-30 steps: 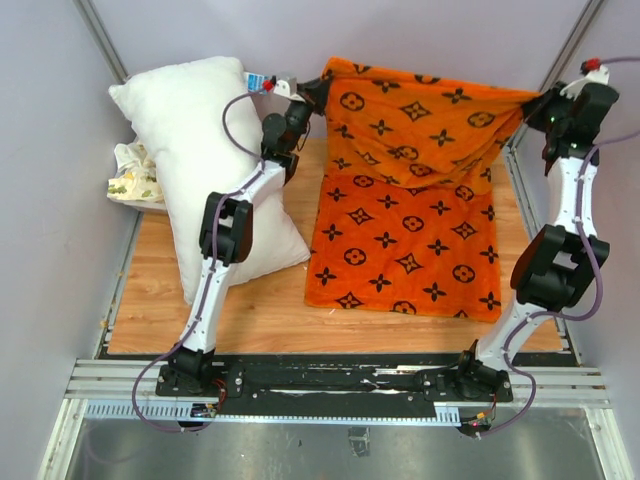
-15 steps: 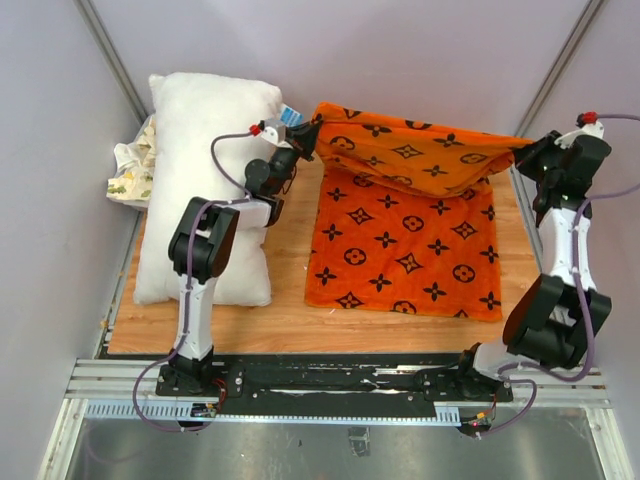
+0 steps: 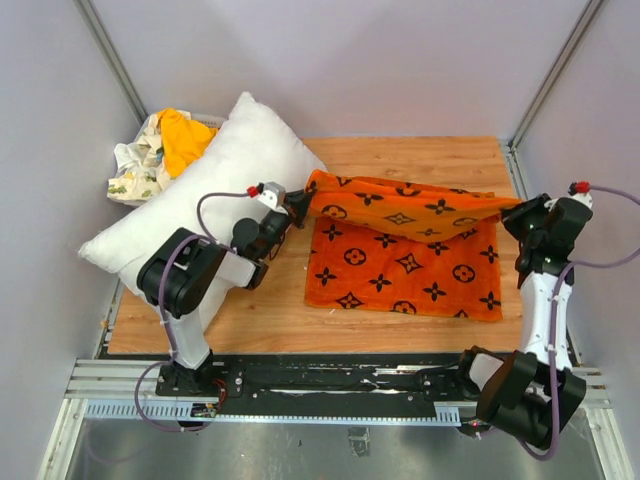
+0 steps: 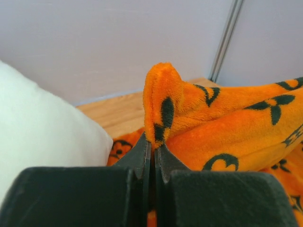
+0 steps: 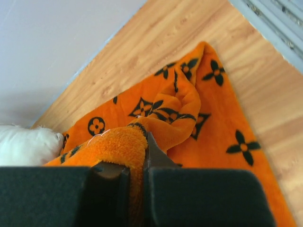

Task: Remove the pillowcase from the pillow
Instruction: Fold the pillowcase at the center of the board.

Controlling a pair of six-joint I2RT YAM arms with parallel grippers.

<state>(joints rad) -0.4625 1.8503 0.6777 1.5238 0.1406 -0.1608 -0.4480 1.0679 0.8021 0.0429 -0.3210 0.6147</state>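
Pillow [image 3: 215, 185] is fully out and bare, lying diagonal on the left side of the counter [image 3: 400, 150], with its far corner against the white printed cloth [image 3: 132, 165] and the yellow-orange cloth [image 3: 185, 135] and the left arm crossing over its near part. Pillowcase [image 3: 400, 275] is centre-right, empty as far as can be seen. Its near part lies flat on the wood, and its far edge is lifted and stretched as a fold between the two arms. Left tool [image 4: 152, 146] is pressed together, pinching the left corner of that edge, plush bunched just above the tips and the pillow just beside it. Right tool [image 5: 144, 142] is likewise pinched on the right corner, fabric wrapped over one finger. Judgement: separation looks done, so the step in hand is setting the case down and letting go. To do it well, lower both corners together so the stretched edge stays level and doesn't twist. Keep light tension until the fold rests on the lower layer, then part both tools at about the same time. Keep the left corner clear of the pillow so the case doesn't end up draped back over it. Back the fingers off straight, because the thick pile may cling and drag the corner along.
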